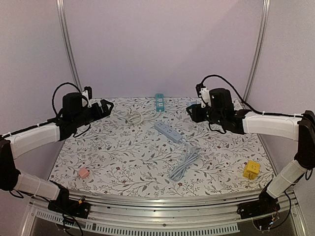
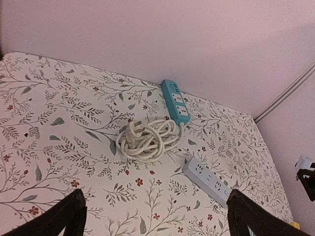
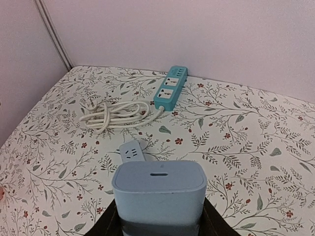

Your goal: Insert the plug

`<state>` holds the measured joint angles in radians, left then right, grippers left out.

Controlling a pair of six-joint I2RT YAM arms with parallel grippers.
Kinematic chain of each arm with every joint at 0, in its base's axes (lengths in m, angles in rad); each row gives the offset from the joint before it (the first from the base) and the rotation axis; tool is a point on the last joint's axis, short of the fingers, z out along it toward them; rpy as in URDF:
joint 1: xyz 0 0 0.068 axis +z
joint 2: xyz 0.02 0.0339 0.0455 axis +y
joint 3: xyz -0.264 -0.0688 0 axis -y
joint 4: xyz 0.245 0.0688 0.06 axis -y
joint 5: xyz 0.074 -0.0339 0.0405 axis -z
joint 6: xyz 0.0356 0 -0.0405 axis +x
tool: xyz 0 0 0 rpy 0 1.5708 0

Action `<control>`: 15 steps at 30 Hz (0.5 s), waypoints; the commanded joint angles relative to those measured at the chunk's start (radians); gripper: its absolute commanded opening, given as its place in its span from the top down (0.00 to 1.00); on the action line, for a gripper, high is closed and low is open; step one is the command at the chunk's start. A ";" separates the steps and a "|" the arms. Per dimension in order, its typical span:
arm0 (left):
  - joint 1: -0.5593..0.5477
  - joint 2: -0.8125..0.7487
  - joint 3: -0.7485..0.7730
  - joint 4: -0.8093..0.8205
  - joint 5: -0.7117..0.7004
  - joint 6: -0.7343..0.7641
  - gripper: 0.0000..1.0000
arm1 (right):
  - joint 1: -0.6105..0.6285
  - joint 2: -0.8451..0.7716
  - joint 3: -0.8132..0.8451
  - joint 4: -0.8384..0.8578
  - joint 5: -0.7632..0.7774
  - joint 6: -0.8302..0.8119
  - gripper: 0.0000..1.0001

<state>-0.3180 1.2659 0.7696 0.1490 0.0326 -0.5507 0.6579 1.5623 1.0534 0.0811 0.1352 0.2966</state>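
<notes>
- The table (image 1: 123,152) wears a cloth printed with leafy twigs and small red flowers; plain pale lilac walls (image 1: 162,44) close it in, with metal poles (image 1: 68,44) in the far corners
- The grey power strip (image 1: 168,132) lies near the middle of the table, set on a slant; its grey cord (image 1: 184,164) is looped on the near side of it
- A teal power strip (image 1: 159,102) lies beyond the grey power strip, against the back wall, and its white cord (image 1: 141,116) is bundled between the two, a little to the left
- A yellow block (image 1: 251,169) sits well to the right of the grey power strip and nearer the front; a small pink piece (image 1: 83,172) sits well to its left, also near the front
- The right gripper (image 1: 193,112) hangs above the cloth just right of the grey power strip's far end, its fingers (image 3: 109,225) clamped on the pale blue plug (image 3: 158,189); in the right wrist view the plug covers most of the strip, only one end showing
- The left gripper (image 1: 106,107) hangs well left of the grey power strip, its fingers (image 2: 69,216) spread wide with nothing between them
</notes>
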 commanded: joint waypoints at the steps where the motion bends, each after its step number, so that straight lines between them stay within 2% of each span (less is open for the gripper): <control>1: 0.003 -0.025 0.030 -0.075 0.071 -0.021 0.00 | 0.095 0.008 0.023 0.184 -0.072 -0.250 1.00; 7: -0.004 -0.039 0.067 -0.139 0.150 -0.028 0.00 | 0.124 0.062 -0.014 0.301 -0.093 -0.440 1.00; 15: -0.091 0.003 0.219 -0.361 0.202 0.044 0.00 | 0.125 0.051 -0.173 0.471 -0.217 -0.570 1.00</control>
<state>-0.3569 1.2507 0.9070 -0.0715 0.1791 -0.5518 0.7841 1.6096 0.9504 0.4160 -0.0124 -0.1745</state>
